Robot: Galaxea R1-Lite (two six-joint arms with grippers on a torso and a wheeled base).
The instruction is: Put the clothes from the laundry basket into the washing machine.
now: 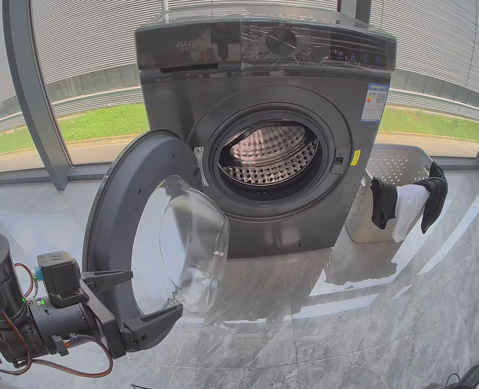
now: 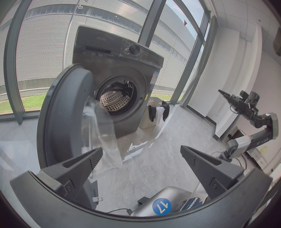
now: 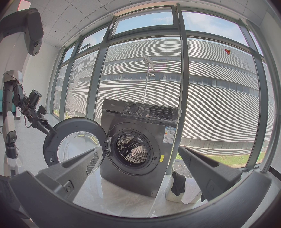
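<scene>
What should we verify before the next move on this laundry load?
1. Washing machine door open: ok, it stands wide open on the robot's left.
2. Drum free to load: ok, no clothes seen inside.
3. Clothes graspable: ok, black and white garments hang over the laundry basket rim.
4. Right gripper open and empty: ok.
5. Left gripper open and empty: ok.
6. Left gripper clear of the door: cannot tell, it sits close to the door's lower edge.
</scene>
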